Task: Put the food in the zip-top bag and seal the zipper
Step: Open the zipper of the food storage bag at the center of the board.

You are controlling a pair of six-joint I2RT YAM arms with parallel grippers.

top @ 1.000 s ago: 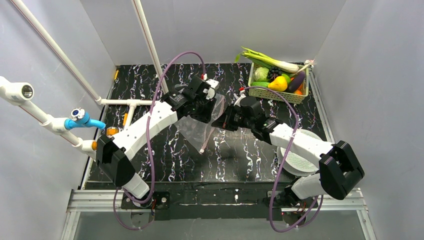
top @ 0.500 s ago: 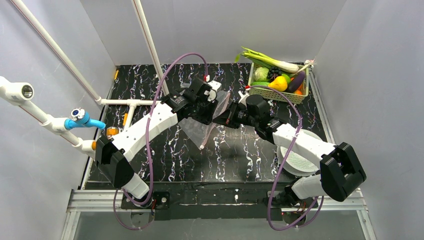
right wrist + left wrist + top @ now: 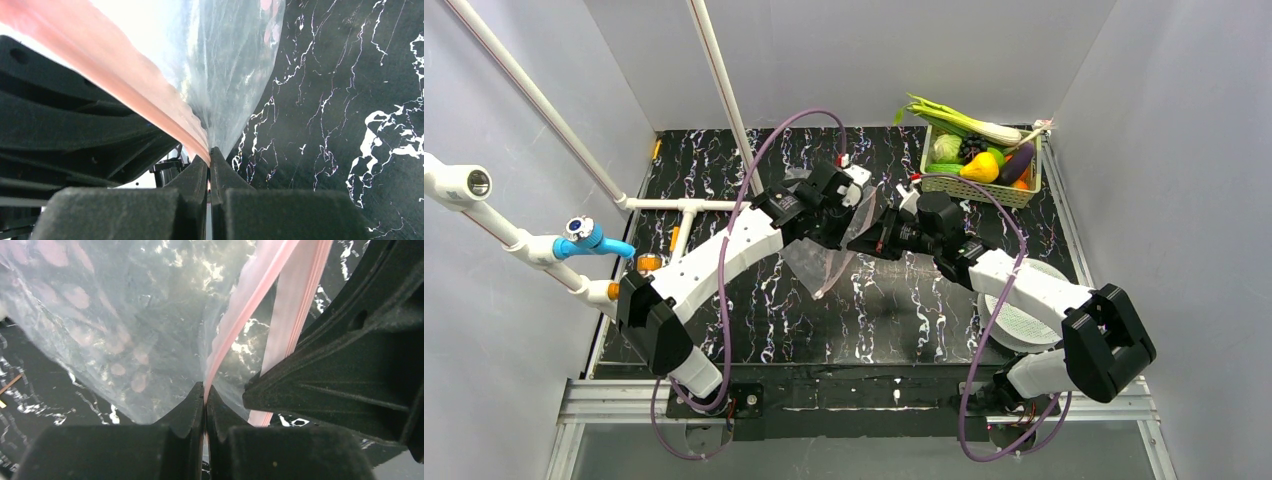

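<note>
The clear bag [image 3: 824, 265] is held up over the middle of the black table [image 3: 904, 310]. Its pink zipper [image 3: 252, 300] is pinched from both sides: the left gripper [image 3: 205, 390] and the right gripper [image 3: 209, 152] are each clamped tight on it. The food [image 3: 980, 166] is piled in the basket [image 3: 964, 188] at the far right corner.

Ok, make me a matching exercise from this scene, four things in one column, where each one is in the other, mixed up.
1 bag
2 basket
3 white disc
4 blue valve

A on the left pipe
B far right corner, holding food
C zipper pinched by left gripper and right gripper
D partly under the right arm

Pairs: 1-C, 2-B, 3-D, 4-A
</note>
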